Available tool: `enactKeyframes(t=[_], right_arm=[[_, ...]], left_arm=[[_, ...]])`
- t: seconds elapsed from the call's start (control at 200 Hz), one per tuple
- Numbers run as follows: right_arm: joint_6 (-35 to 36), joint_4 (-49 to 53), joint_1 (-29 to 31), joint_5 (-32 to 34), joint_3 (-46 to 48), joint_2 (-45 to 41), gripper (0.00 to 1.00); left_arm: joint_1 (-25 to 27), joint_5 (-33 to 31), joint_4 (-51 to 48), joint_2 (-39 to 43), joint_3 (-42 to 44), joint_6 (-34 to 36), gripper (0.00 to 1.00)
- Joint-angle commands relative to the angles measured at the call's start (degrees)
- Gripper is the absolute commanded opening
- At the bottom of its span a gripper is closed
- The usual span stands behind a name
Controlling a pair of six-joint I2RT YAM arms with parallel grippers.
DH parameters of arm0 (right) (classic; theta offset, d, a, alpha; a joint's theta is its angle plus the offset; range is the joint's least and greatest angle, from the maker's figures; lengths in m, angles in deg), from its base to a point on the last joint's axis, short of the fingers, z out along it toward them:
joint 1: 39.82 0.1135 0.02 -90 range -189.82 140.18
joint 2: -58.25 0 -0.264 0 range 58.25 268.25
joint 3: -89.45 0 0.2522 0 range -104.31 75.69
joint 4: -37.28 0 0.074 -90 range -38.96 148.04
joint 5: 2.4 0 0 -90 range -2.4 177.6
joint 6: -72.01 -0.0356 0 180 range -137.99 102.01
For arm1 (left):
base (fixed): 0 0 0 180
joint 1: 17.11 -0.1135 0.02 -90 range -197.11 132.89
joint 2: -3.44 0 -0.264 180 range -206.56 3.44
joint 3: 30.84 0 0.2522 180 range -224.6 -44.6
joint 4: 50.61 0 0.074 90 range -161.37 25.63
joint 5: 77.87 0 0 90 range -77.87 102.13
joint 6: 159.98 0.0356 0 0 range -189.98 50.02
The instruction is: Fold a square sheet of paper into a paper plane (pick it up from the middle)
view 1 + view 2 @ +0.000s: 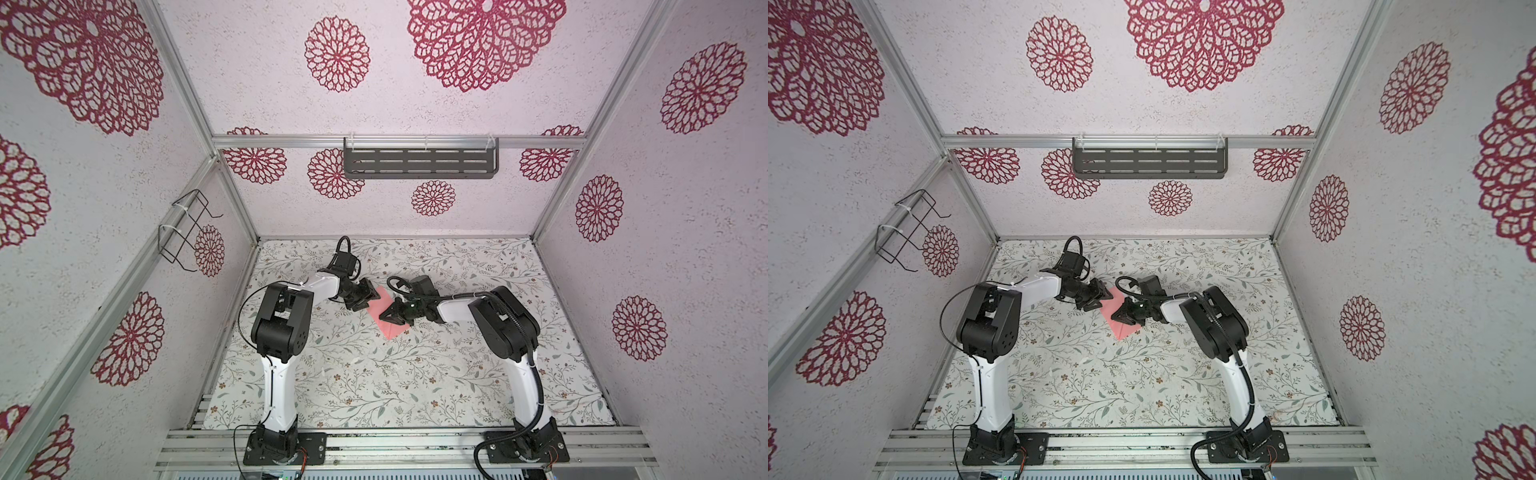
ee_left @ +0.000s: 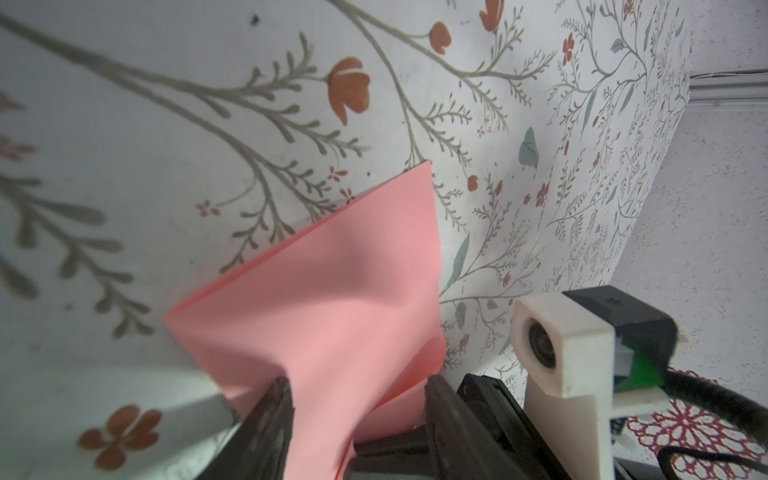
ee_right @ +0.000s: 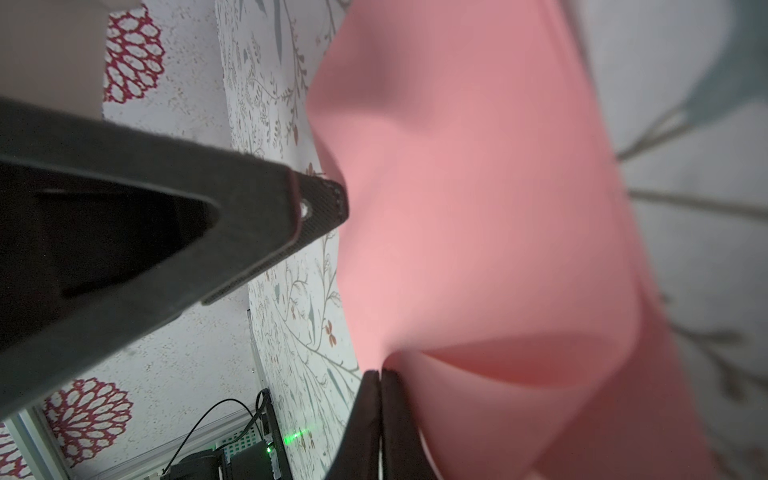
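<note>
Pinching a raised fold of the sheet of paper (image 3: 478, 208), the right tool (image 3: 380, 384) has its pads pressed flat together on it, probably to keep the layers from sliding while a crease is worked. The left tool (image 2: 359, 390) meets the sheet from the opposite side. Its jaws stand apart with the paper bulging between them, loosely straddled rather than clamped, which looks like a way to guide the sheet. The sheet sits near the middle of the tabletop (image 1: 374, 374), between the two arms, and shows in both top views (image 1: 392, 329) (image 1: 1125, 329). It is thin, matte and salmon-pink with no pattern, apparently doubled over along one straight edge, and it buckles into soft curves where the tools bear on it. The tabletop has a pale cover printed with sprigs and small flowers.
</note>
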Motion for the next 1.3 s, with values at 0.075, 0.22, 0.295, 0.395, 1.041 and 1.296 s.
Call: enactKeyframes(t=[0.075,0.22,0.295,0.395,1.041,1.296], right_arm=[[-0.8,-0.4,0.0,0.7,-0.3,0.8,0.1],[-0.5,0.3,-0.2,0.8,0.1,0.9,0.13],[-0.1,1.0,-0.2,1.0,0.4,0.9,0.14],[0.8,2.5,-0.2,1.5,0.4,0.9,0.12],[-1.4,-1.6,-0.6,1.2,1.5,0.1,0.07],[-3.1,-5.0,-0.8,0.4,2.2,-0.2,0.06]], left_arm=[[0.4,-3.8,-3.7,-1.4,2.6,0.6,0.54],[0.2,-4.1,-4.5,-0.6,1.9,1.1,0.54],[0.0,-2.2,-3.8,0.7,0.9,1.2,0.54],[0.2,1.5,-1.3,2.8,0.1,0.7,0.55],[1.2,0.2,-0.9,0.5,2.9,-0.9,0.32],[1.3,-1.6,-3.1,-0.4,2.7,-0.3,0.27]])
